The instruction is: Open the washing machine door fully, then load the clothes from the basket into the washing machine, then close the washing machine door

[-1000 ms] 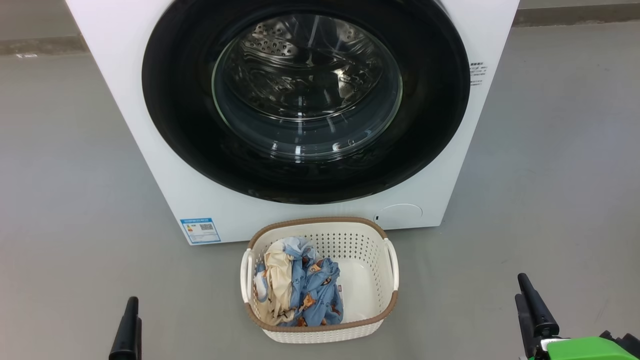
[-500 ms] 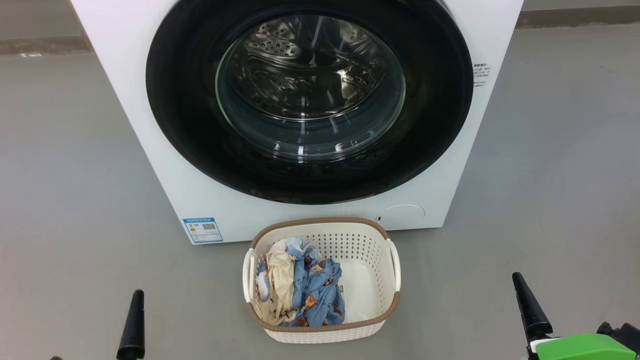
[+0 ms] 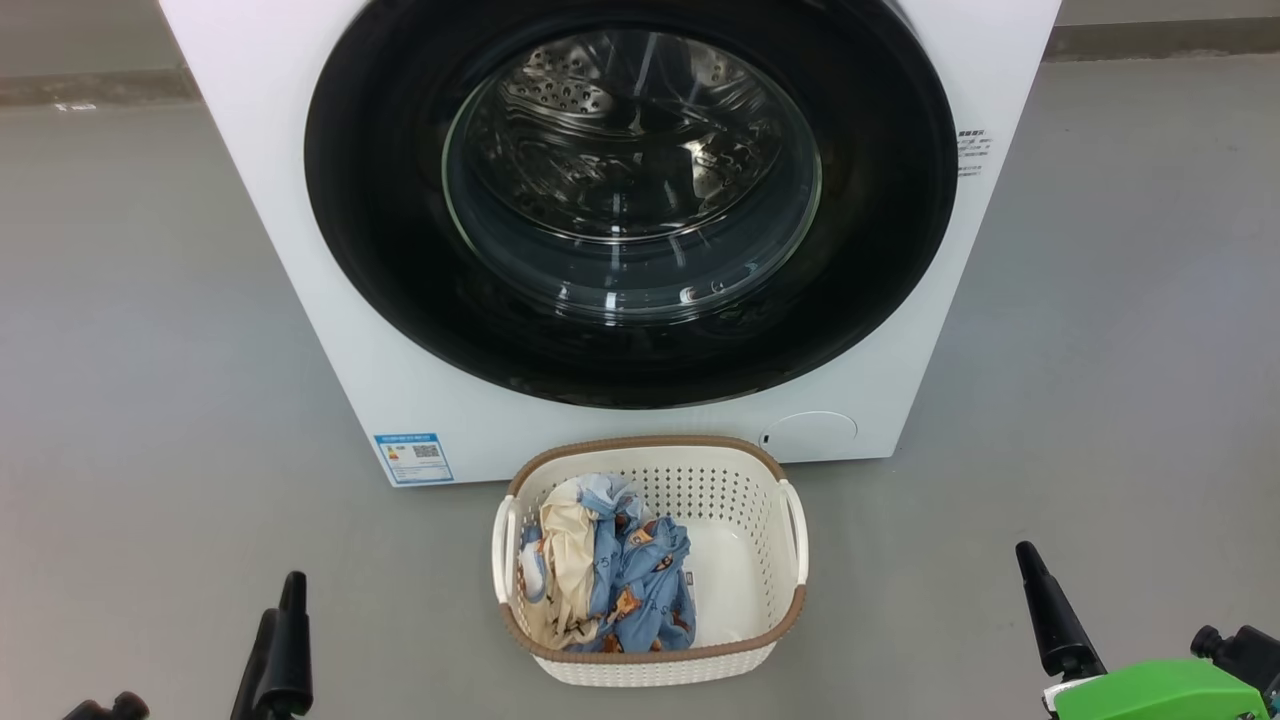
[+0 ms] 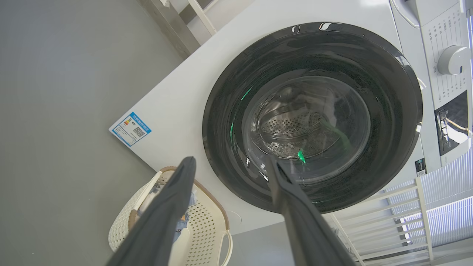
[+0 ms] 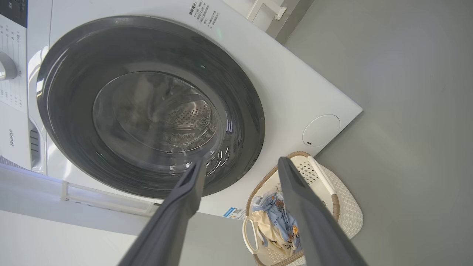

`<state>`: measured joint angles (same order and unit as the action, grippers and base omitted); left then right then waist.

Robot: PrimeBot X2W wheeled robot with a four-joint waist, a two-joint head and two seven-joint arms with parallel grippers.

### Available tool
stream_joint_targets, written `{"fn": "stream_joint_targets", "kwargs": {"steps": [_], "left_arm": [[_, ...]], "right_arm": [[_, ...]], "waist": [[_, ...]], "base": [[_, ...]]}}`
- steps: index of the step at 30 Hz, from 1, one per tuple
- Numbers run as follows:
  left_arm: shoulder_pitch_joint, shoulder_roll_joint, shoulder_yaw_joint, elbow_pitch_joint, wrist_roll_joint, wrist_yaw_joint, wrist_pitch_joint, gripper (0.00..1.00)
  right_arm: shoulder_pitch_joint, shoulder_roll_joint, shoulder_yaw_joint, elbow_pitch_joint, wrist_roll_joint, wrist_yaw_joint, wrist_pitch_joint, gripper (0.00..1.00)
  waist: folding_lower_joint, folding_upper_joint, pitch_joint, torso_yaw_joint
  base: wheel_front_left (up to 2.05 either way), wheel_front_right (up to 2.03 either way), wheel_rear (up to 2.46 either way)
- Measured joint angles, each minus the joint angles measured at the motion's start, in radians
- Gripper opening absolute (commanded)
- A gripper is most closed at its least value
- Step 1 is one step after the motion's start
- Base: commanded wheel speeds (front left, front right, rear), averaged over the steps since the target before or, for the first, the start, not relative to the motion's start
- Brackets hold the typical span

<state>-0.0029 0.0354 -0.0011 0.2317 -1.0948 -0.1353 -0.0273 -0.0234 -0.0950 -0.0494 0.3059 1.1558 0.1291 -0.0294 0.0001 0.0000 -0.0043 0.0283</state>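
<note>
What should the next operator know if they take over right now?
Left tool: open, empty, touching nothing.
Right tool: open, empty, touching nothing.
Things: washing machine door shut on the washing machine; clothes in the basket, which stands on the floor in front of the machine.
Done: nothing.
To do: open door fully, load clothes, close door.

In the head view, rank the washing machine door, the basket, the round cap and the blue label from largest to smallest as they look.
1. washing machine door, though cut off at the top.
2. basket.
3. round cap and blue label, too alike in size to rank.
</note>
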Motion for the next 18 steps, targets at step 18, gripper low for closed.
{"fn": "stream_joint_targets", "kwargs": {"steps": [18], "left_arm": [[0.019,0.017,-0.033,-0.027,0.219,0.000,-0.054,1.00]], "right_arm": [[0.000,-0.027,0.017,-0.004,-0.201,0.000,-0.053,1.00]], "waist": [[0.0000,0.0000,0.001,0.013]], "base": [[0.00,0.00,0.00]]}}
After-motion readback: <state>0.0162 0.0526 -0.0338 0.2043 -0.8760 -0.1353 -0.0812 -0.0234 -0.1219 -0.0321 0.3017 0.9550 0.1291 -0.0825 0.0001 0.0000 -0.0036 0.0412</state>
